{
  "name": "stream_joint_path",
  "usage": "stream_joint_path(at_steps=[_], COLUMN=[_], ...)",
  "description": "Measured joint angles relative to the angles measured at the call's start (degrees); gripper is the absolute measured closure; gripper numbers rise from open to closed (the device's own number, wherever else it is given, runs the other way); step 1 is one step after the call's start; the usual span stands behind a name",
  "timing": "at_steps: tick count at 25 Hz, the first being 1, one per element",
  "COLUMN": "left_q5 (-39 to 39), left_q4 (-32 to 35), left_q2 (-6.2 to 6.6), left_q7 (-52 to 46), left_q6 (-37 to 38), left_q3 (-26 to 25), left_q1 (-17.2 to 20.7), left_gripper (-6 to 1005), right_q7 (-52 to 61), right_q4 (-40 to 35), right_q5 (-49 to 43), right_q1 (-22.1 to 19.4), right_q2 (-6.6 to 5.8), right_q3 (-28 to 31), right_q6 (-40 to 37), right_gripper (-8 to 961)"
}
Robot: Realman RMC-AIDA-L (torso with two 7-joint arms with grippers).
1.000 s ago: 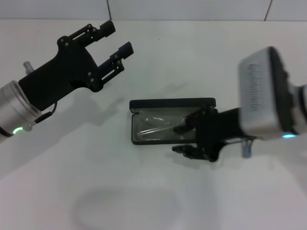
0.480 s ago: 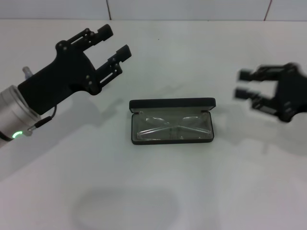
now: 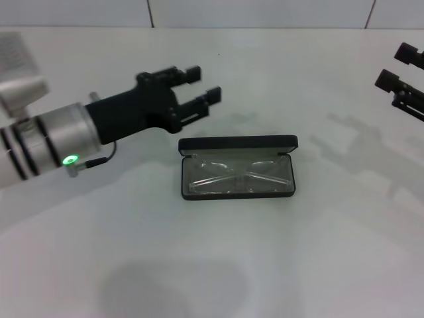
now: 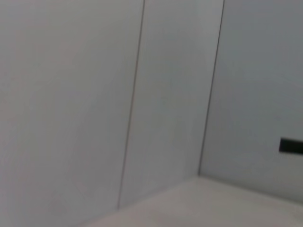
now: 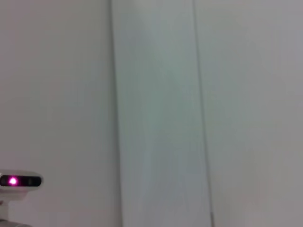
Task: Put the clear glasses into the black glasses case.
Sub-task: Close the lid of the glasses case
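The black glasses case (image 3: 238, 142) lies open near the middle of the white table (image 3: 212, 265), lid tipped up toward the far edge. The clear glasses (image 3: 237, 177) rest folded inside it, arms crossed.

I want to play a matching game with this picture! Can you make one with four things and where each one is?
Things:
1. clear glasses
2. black glasses case
3. left gripper
4. right gripper

Places or states:
A. far right edge, open
B. lying inside the case
C. open on the table
D. above the case's left end, open

Pairs: 1-B, 2-C, 3-D, 4-A
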Motion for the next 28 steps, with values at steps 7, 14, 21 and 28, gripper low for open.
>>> stream_joint_path(at_steps=[7, 14, 21, 28], left_q5=[8.47, 8.56, 8.33, 7.96], left_q4=[0.15, 0.46, 0.57, 1.37], left_q2=[-0.35, -0.39, -0.48, -0.76], left_q7=[-10.8, -18.16, -19.09, -17.83], left_q6=[-9.21, -17.59, -17.77, -17.58], left_q3=[3.66, 13.99, 17.26, 20.27], left_q1=[-6.81, -10.82, -11.34, -9.22], left_gripper=[415, 414, 415, 415], right_q7=[-0.28, -0.37, -0.94, -1.0], right_q4=[2.35, 2.67, 3.14, 3.17], right_q5=[0.01, -0.33, -0.43, -0.28], right_q1=[1.08, 1.2, 1.31, 1.42], right_q2=[-0.02, 0.04, 0.04, 0.04], right_q3=[-0.19, -0.35, -0.32, -0.28], right_q6=[4.03, 4.42, 4.73, 5.1], right_gripper=[232, 126, 125, 124])
